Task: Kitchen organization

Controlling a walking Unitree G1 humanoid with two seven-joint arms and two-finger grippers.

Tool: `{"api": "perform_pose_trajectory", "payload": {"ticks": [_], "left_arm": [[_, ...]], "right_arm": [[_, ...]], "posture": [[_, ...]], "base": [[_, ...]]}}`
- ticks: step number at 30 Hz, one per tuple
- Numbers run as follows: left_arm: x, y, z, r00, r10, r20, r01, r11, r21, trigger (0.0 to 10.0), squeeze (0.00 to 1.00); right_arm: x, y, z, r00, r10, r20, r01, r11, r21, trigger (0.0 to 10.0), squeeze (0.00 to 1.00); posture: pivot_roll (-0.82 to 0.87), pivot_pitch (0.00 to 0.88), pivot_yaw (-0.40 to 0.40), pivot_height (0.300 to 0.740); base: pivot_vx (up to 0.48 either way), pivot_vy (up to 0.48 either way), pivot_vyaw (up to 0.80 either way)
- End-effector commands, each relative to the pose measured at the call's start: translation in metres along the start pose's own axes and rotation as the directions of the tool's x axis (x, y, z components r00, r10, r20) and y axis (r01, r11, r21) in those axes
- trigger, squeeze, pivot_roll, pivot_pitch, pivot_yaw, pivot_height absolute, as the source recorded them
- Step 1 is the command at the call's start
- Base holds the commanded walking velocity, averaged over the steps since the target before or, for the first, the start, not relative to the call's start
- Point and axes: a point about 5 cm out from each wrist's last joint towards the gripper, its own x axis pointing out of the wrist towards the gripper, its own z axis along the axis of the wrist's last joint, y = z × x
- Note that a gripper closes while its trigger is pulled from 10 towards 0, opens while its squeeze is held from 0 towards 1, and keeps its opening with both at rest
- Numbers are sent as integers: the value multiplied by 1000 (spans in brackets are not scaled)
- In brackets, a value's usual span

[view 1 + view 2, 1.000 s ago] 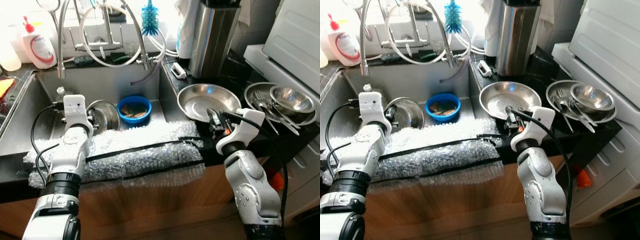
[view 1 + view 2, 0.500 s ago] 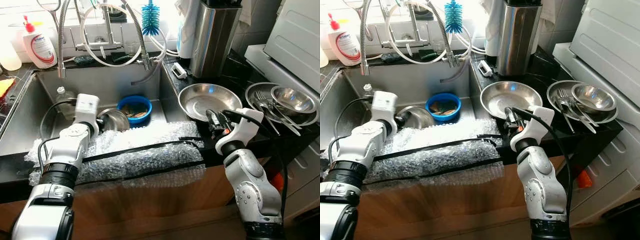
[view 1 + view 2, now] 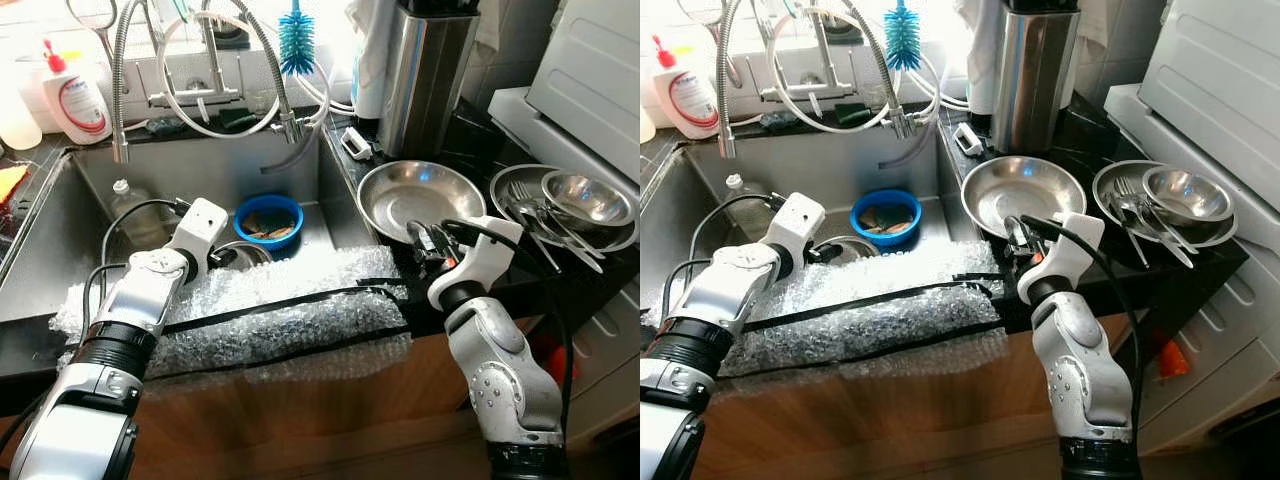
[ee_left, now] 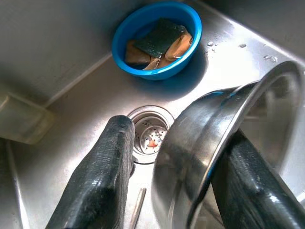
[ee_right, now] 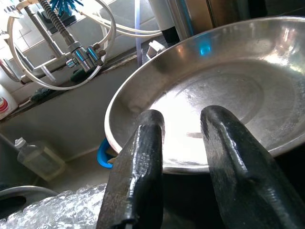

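- The sink (image 3: 60, 250) is the big metal tub in the middle; everything here is placed from it.
- The left gripper (image 4: 167, 181) is down inside the sink; its two black fingers (image 4: 100, 176) are open around the rim of a shiny metal bowl (image 4: 224, 138), one finger outside and one inside; the bowl is tipped on its edge above the sink floor.
- The round drain (image 4: 150, 134) is in the sink floor, just under the bowl.
- A blue bowl (image 3: 268, 220) sits at the back of the sink, near the metal bowl but not touching it; it has brown and dark green scrub pads in it.
- Bubble wrap (image 3: 290, 310) lies over the front edge of the sink.
- The right gripper (image 5: 183, 162) is over the counter to the right of the sink; its fingers are a little apart and hold nothing; they point at a wide metal pan (image 3: 420, 198) just in front of them.
- Far right of the sink, a metal dish (image 3: 585, 198) sits on a plate with forks (image 3: 525, 205).
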Motion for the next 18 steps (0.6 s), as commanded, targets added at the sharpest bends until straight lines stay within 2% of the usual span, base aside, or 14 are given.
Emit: {"api": "perform_pose_trajectory", "payload": {"ticks": [1,18], "left_arm": [[5,-22,-31,990,-89,-112,87,996,-28,10000,0],[5,-22,-31,990,-89,-112,87,996,-28,10000,0]], "right_arm": [[1,0,-4,1000,-6,-28,6,1000,9,10000,0],[1,0,-4,1000,-6,-28,6,1000,9,10000,0]], "posture": [[-70,0,14,740],[-70,0,14,740]], "base": [[0,0,0],[0,0,0]]}}
